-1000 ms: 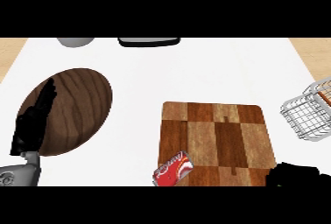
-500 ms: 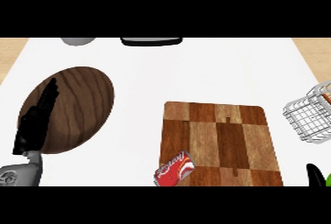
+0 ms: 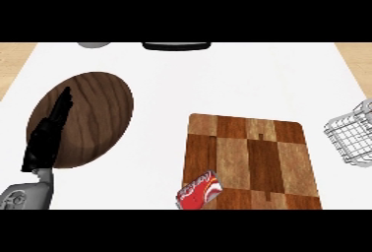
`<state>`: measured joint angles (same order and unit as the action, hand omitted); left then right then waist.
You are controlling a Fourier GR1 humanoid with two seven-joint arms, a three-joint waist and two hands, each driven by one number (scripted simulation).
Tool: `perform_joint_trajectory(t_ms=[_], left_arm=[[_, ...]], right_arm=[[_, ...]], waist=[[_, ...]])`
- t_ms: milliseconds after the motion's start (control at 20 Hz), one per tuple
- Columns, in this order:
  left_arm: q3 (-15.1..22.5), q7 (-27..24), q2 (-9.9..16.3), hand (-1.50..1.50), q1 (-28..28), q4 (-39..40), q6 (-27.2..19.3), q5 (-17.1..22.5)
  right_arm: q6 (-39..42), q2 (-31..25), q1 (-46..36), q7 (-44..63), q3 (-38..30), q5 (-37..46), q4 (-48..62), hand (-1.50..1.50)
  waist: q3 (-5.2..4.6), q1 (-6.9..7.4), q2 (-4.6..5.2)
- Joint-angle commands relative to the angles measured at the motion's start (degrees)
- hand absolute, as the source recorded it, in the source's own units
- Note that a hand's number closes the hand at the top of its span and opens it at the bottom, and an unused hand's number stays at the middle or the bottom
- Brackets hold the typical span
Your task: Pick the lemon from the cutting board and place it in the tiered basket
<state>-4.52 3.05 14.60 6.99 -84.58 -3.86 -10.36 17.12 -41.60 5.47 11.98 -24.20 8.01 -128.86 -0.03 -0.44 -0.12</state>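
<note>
Shows no lemon on brown wooden cutting board (image 3: 251, 157); black left robot hand (image 3: 47, 133) open, left of board. Presumably firm, light; cup round middle.

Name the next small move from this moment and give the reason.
Probably bring the right hand up into view and across toward the wire basket at the right edge. That hand is not in view now, no lemon lies on the cutting board, only a red can leans at its lower left corner, and the left hand rests open over the round wooden plate.
</note>
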Motion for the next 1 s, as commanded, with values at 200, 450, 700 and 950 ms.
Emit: perform_joint_trajectory(t_ms=[200, 450, 700, 950], left_arm=[[-1.0, 0.3, 0.7, 0.0, 2.1, 0.9, 1.3, 0.4], [0.5, -1.9, -1.5, 0.0, 1.4, 2.8, -0.5, -1.7], [0.3, -0.6, -1.7, 0.0, 2.0, 1.6, -0.8, -2.6], [2.2, 1.4, -3.4, 0.0, -0.3, -2.1, -1.1, -3.3]], right_arm=[[-3.3, -4.6, -5.2, -6.0, -0.2, 17.0, 9.9, 1.5], [-7.1, -7.9, -11.8, -14.3, 0.6, 22.8, 27.1, 1.5], [-6.3, -9.0, -16.1, -23.5, 1.1, 22.9, 37.7, 1.5], [-7.1, -9.5, -16.6, -34.7, 2.1, 23.7, 50.1, 1.5]], waist=[[0.04, 1.13, 0.33], [0.05, 1.29, 0.4], [0.04, 0.85, 0.22], [0.09, 1.35, 0.25]])
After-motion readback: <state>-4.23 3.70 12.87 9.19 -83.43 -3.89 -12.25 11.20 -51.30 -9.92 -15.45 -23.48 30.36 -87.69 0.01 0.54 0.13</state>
